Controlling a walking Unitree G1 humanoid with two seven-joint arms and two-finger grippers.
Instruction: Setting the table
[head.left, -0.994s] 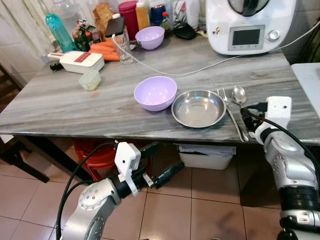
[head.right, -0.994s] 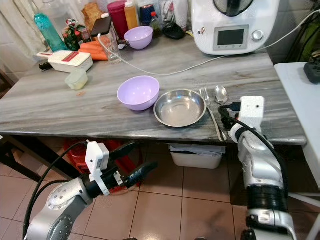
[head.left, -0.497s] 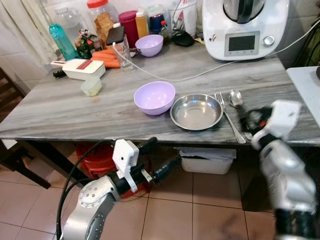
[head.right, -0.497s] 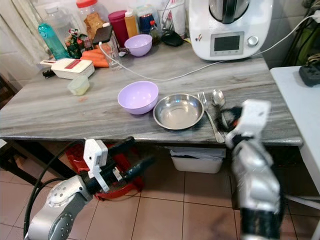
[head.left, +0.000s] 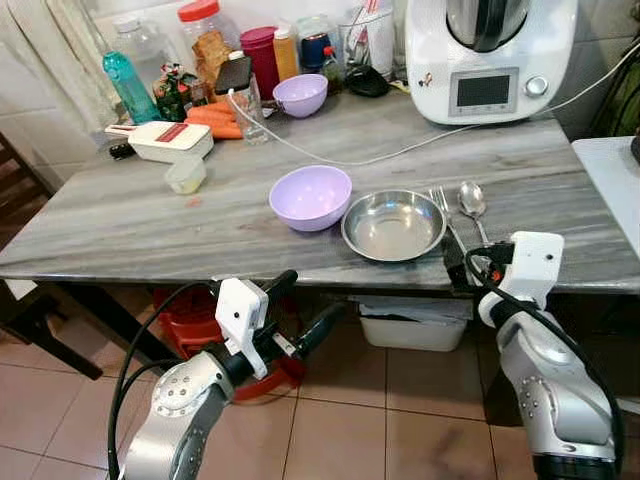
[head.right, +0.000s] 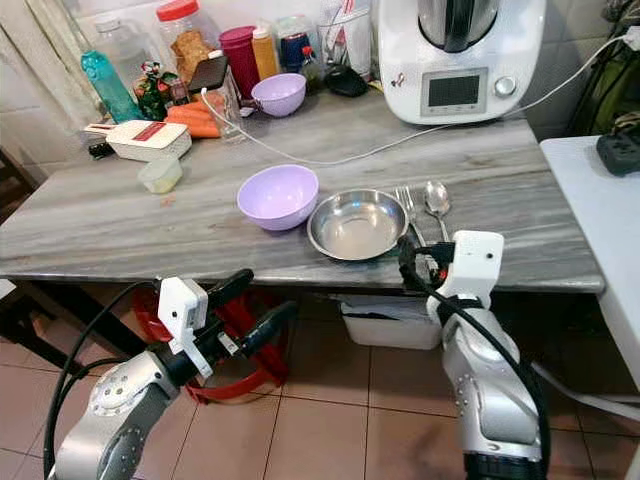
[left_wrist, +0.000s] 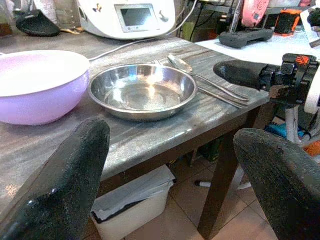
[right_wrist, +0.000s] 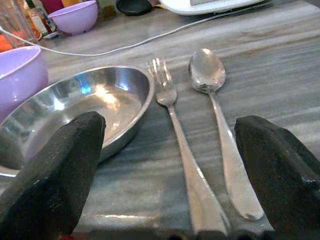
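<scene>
- Steel plate: round and shallow, near the front edge of the grey table, nothing in it.
- Purple bowl: just beside the plate on my left, its rim touching or nearly touching the plate's rim; upright.
- Fork: flat on the table just to the right of the plate, tines pointing away from me.
- Spoon: alongside the fork on its far side from the plate, bowl end away from me, near the fork but apart from it.
- My right gripper: at the table's front edge, just before the fork and spoon handles; fingers spread wide, holding nothing.
- My left gripper: just off the table's front edge, above the height of its top, out in front of the bowl; fingers apart, holding nothing.
- Second purple bowl: smaller, at the back of the table among bottles and jars.
- White kitchen machine: at the back right, its cable trailing across the tabletop.
- White box: back left, with carrots behind it.
</scene>
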